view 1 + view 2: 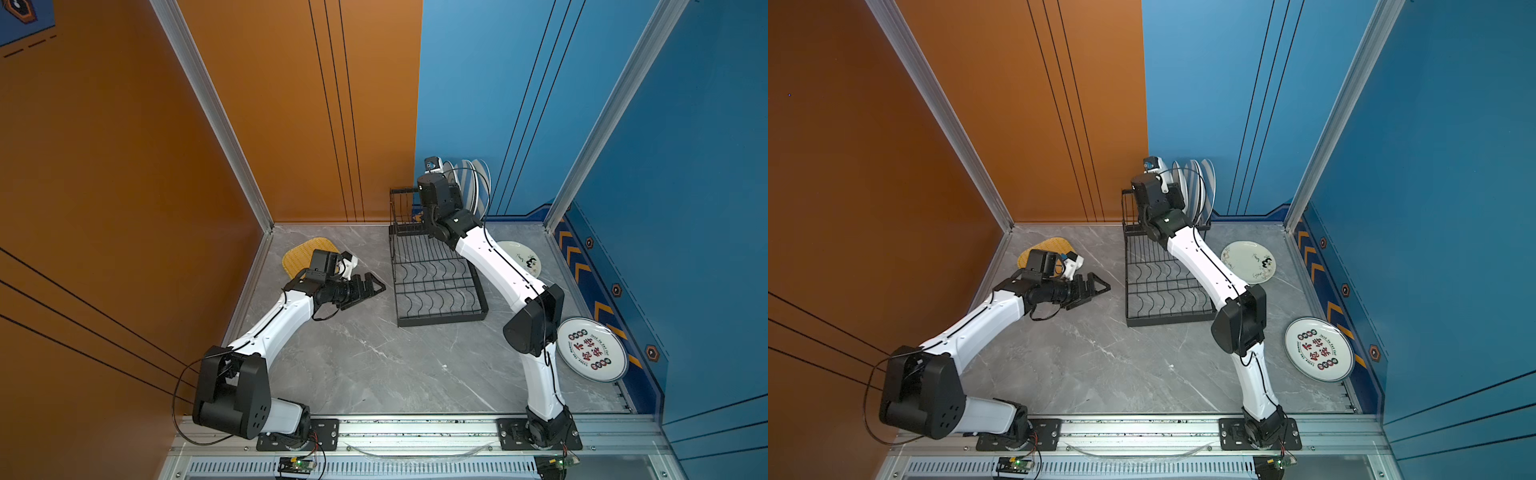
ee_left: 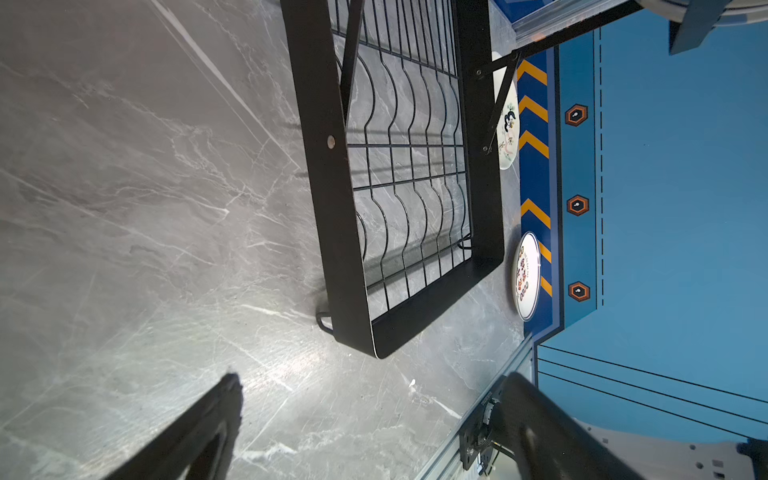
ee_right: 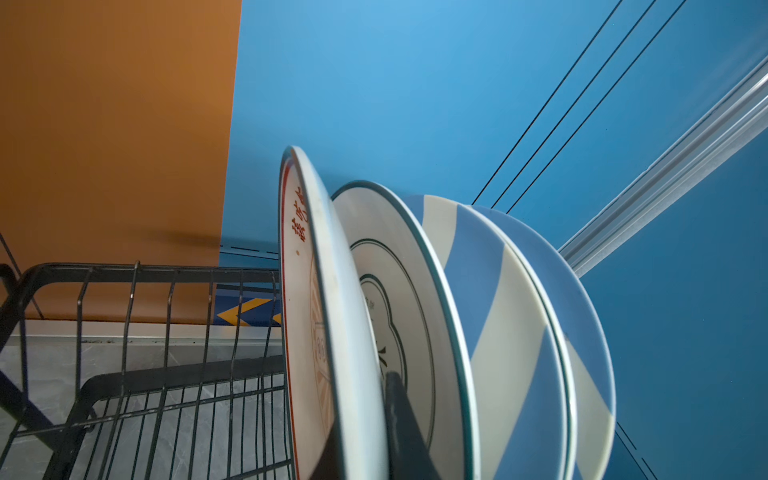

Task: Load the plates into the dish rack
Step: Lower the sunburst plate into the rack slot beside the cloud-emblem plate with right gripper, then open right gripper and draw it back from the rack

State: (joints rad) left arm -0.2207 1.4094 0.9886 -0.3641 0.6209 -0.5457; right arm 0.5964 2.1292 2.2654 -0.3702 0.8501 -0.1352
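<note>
The black wire dish rack [image 1: 440, 322] [image 1: 1167, 320] stands at the back middle of the table. On its raised shelf [image 3: 145, 270] stand two blue-and-cream striped plates [image 3: 478, 270], a green-rimmed white plate [image 3: 395, 257] and an orange sunburst plate [image 3: 316, 291]. My right gripper [image 3: 361, 395] is shut on the sunburst plate's rim, holding it upright beside the others. My left gripper [image 1: 374, 286] [image 2: 374, 386] hovers open and empty left of the rack. A yellow woven plate [image 1: 301, 253] lies partly under the left wrist. Two white plates lie flat on the right: one with a small dark figure [image 1: 1248, 262], one with red characters [image 1: 1318, 349].
The rack's lower base [image 2: 415, 166] of wavy dividers holds nothing. Orange wall on the left, blue wall behind and on the right, close to the rack's shelf. An aluminium rail [image 1: 415, 428] with both arm bases runs along the front edge.
</note>
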